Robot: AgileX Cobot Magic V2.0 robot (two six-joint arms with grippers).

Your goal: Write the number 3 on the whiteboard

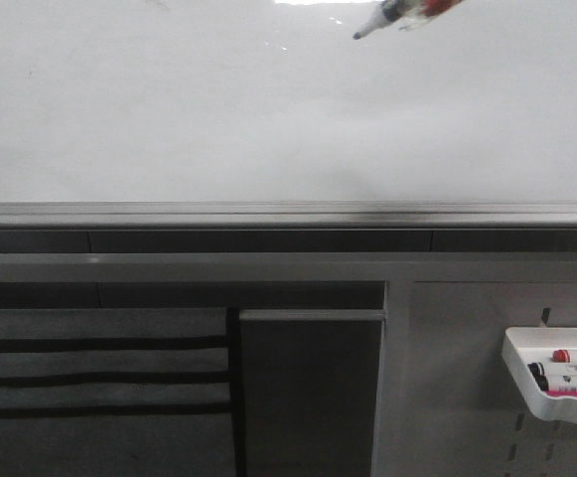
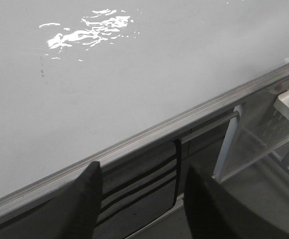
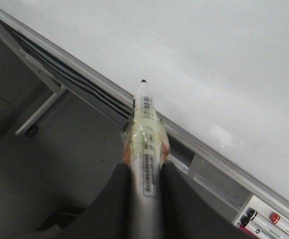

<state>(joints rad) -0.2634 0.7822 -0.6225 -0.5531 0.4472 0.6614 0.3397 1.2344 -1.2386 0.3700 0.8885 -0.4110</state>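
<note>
Marker (image 3: 145, 144) clamped in right jaws (image 3: 145, 172) — tip off blank whiteboard (image 1: 218, 109); left jaws (image 2: 142, 191) open, empty.

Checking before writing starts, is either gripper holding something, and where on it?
The right gripper holds a marker by its barrel, tip forward. The left gripper is open, empty.

Whiteboard (image 1: 218, 109) stands upright across the far side, rail (image 1: 288, 213) along its lower edge. Marker (image 1: 402, 14) at upper right, tip close to the board surface. Below the rail, pegboard panel (image 1: 447, 378) at right carries a tray (image 1: 556, 383) holding markers (image 1: 566, 370).
</note>
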